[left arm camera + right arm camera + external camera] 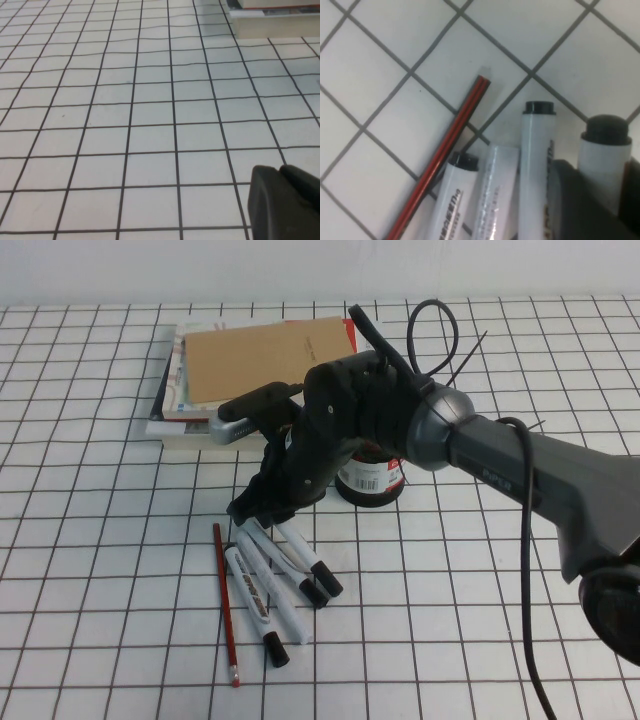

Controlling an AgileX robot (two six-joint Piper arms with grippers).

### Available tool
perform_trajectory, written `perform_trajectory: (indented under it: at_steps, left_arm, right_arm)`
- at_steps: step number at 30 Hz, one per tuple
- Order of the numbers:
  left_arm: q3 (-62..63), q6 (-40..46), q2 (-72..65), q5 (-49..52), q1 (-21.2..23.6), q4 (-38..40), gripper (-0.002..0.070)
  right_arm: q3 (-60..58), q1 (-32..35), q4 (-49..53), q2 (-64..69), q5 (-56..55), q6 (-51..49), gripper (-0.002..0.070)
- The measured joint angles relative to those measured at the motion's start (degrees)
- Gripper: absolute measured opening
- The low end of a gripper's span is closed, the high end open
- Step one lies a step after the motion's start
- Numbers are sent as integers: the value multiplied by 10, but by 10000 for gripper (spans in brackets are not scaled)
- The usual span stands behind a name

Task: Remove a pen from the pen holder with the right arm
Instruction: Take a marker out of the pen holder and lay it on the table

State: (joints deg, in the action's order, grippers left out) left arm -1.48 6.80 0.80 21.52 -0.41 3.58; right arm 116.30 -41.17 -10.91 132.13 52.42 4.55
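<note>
The black pen holder (371, 480) with a red label stands mid-table, mostly hidden behind my right arm. In front of it several white markers (262, 592) with black caps and a red pencil (227, 610) lie on the gridded table. My right gripper (256, 512) is down at the far end of that pile. In the right wrist view it (603, 175) is shut on a white marker (604, 150) with a black cap, between two dark fingers (572, 200). Beside it lie other markers (536, 150) and the pencil (451, 145). My left gripper (280, 172) hovers over bare table, its fingers together.
A stack of books topped by a brown envelope (265, 360) lies at the back left. The books' corner (272, 17) shows in the left wrist view. Black cables (440, 335) loop above the right arm.
</note>
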Motion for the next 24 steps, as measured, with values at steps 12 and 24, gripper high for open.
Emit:
perform_trajectory:
  at_steps: [12,24]
  left_arm:
    - [0,0,0,0,0,0,-5]
    - [0,0,0,0,0,0,-5]
  right_arm:
    - [0,0,0,1,-14,0,139]
    - [0,0,-14,1,-16,0,180]
